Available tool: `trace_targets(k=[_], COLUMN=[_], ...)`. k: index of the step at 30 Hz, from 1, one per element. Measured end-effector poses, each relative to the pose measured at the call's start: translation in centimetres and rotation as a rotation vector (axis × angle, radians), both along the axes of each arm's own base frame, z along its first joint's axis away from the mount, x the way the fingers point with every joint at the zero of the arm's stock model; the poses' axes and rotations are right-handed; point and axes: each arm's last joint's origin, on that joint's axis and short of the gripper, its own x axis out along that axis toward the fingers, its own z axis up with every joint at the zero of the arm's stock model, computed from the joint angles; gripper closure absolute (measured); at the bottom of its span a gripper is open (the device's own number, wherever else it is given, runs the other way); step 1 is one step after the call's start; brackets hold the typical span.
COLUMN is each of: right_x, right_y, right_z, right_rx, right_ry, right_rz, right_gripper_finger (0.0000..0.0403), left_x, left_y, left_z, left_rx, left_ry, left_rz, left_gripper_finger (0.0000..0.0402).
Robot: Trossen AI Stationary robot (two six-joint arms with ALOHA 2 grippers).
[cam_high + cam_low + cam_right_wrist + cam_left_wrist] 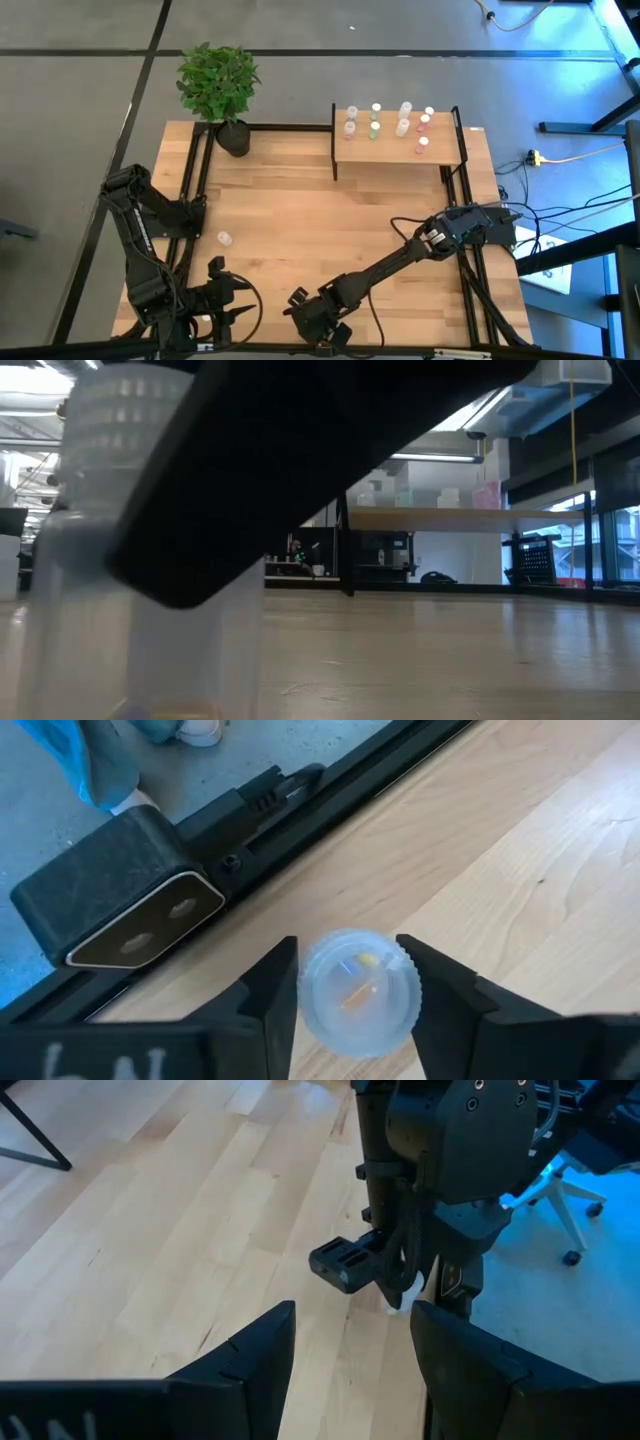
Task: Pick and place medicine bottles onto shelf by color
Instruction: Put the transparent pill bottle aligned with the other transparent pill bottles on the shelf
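Your shelf (pixel 395 155) sits at the bench's (pixel 300 230) far edge, right of the plant (pixel 220 85), with bottles standing on it (pixel 376 120). One bottle (pixel 224 238) lies alone left of centre. Another (pixel 360 990) sits between your right claw's (pixel 348 995) fingers at the near edge.

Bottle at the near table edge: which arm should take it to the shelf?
Right. The right gripper is already around that bottle, and the shelf stands on the right arm's side of the table. The left gripper waits open and empty beside it.
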Motion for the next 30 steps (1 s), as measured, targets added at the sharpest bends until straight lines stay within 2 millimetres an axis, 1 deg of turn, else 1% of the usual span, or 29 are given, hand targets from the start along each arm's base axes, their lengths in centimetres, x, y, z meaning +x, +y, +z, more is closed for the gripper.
trace_targets(k=[2,7,12,17,21,24,27,30], right_x=[0.0,0.0,0.0,0.0,-0.1,-0.1,-0.1,0.2], right_y=[0.0,0.0,0.0,0.0,-0.2,-0.5,-0.7,-1.0], right_z=[0.0,0.0,0.0,0.0,0.4,1.5,3.4,5.4], right_rx=[0.003,0.008,0.01,0.014,0.026,0.021,-0.001,0.023], right_ry=[0.002,0.013,0.019,0.024,0.043,0.065,0.079,0.075], right_rz=[-0.006,-0.022,-0.046,-0.056,-0.099,-0.164,-0.197,-0.237], right_gripper_finger=[0.0257,0.0256,0.0242,0.0249,0.025,0.0248,0.025,0.025], left_x=[0.0,0.0,0.0,0.0,-0.1,-0.1,-0.1,-0.1], left_y=[0.0,0.0,0.0,0.1,0.1,0.1,0.1,0.1], left_z=[0.0,0.0,0.0,0.0,-0.1,-0.1,-0.1,-0.1], left_rx=[0.0,0.001,0.001,0.008,0.015,0.015,0.016,0.016], left_ry=[0.0,0.0,0.0,0.004,0.008,0.008,0.008,0.008], left_rz=[0.0,0.0,0.0,0.0,0.0,-0.001,-0.001,-0.001], left_gripper_finger=[0.0208,0.0208,0.0208,0.0208,0.0208,0.0208,0.0208,0.0208])
